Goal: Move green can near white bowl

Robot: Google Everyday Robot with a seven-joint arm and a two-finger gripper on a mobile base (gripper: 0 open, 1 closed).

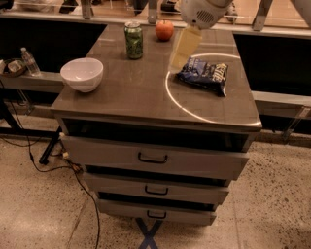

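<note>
Gripper [179, 58] hangs over the back half of the cabinet top [131, 99], hanging down from the white arm housing [201, 12] at the upper edge. In the view it sits between the apple [164, 30] and the chip bag [204, 74], just above the bag's left end. Whether it is released or clenched: cannot tell. Green can [133, 40] stands upright near the back edge of the top, left of the apple and close to it, and well apart from the gripper. White bowl [81, 74] sits upright at the front-left corner of the top, near the left edge, with bare surface between it and the can. The chip bag lies flat on the right side, partly inside a bright ring of light [170, 99] on the surface. Three drawers [152, 158] with dark handles are stacked under the top, each slightly pulled out. A water bottle [29, 61] stands on a ledge to the left. Cables [58, 168] trail on the speckled floor at left.
</note>
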